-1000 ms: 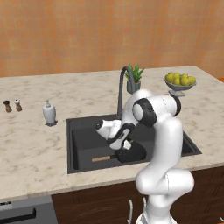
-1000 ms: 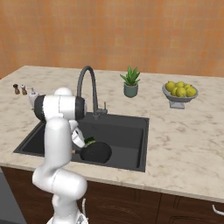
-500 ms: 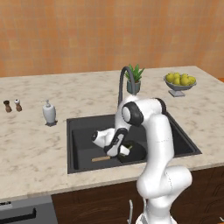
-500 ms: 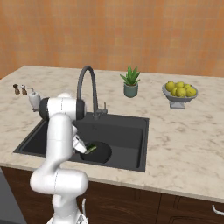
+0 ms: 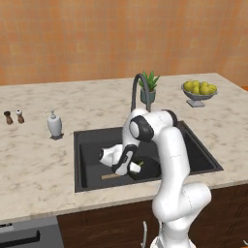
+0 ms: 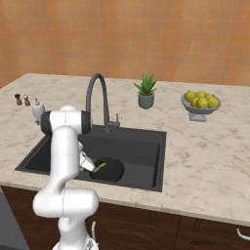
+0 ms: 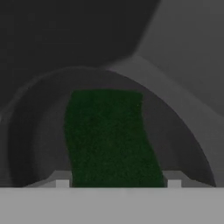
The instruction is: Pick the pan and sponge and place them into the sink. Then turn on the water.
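Gripper (image 7: 118, 183) down in sink (image 5: 87, 145), sponge (image 7: 109, 140) between its fingers
Fingertips sit either side of green sponge, apparently gripping it, over black pan (image 6: 110, 170) lying in the basin; wooden handle (image 5: 110, 177) pointing left

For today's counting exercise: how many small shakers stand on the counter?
2. The dark shaker and the light shaker stand side by side at the counter's far left, beyond the soap dispenser.

Kitchen: marble-look counter (image 5: 38, 160) with recessed dark sink (image 6: 146, 156), gooseneck faucet (image 6: 95, 93), soap dispenser (image 5: 54, 125), fruit bowl (image 6: 200, 105), potted plant (image 6: 145, 92), wooden cabinets (image 6: 195, 232) below.
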